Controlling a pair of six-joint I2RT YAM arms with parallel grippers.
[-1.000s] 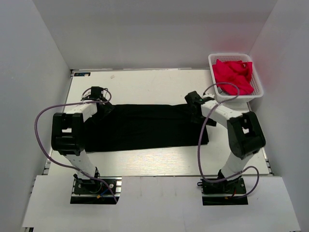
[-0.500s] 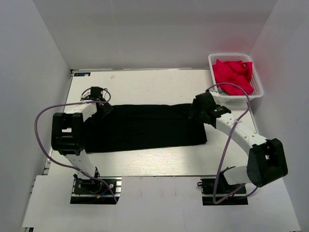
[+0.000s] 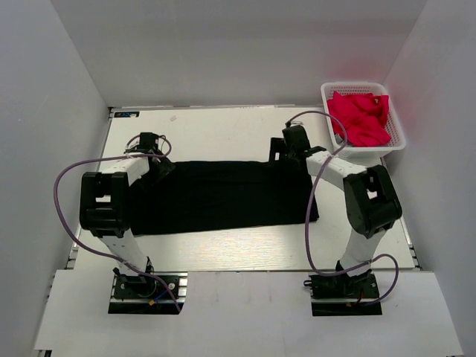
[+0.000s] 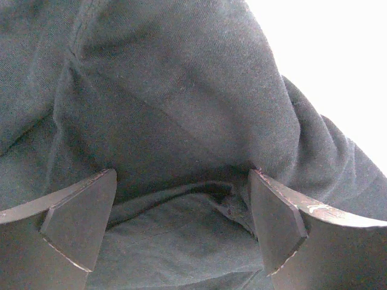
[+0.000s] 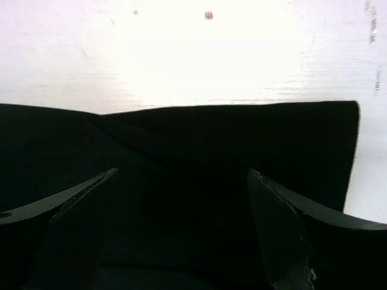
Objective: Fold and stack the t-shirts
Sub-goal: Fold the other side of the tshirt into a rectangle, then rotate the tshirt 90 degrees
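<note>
The pale, smooth tabletop (image 3: 223, 126) carries the black t-shirt (image 3: 223, 197), which lies as a long, roughly rectangular band running left to right between the two arms. Its far edge is nearly straight and its near edge dips a little toward the left. At the far right corner stands a white plastic lattice basket (image 3: 399, 132) with crumpled pinkish-red t-shirts (image 3: 361, 115) heaped inside, well apart from the black one.

From above the black cloth reads as flat and featureless. The left wrist view shows what that view does not: a fine knit weave, soft rounded folds and a seam line, with a ridge of cloth bunched up between the fingers. The right wrist view shows the opposite end smooth and taut-looking, with a crisp far edge and a square corner against the white surface, which bears a few small dark specks.

The left tool (image 4: 181, 178) stands spread wide, low over the shirt's left end, pinching nothing. The right tool (image 5: 181, 175) is likewise spread wide, held above the shirt's far right edge.
</note>
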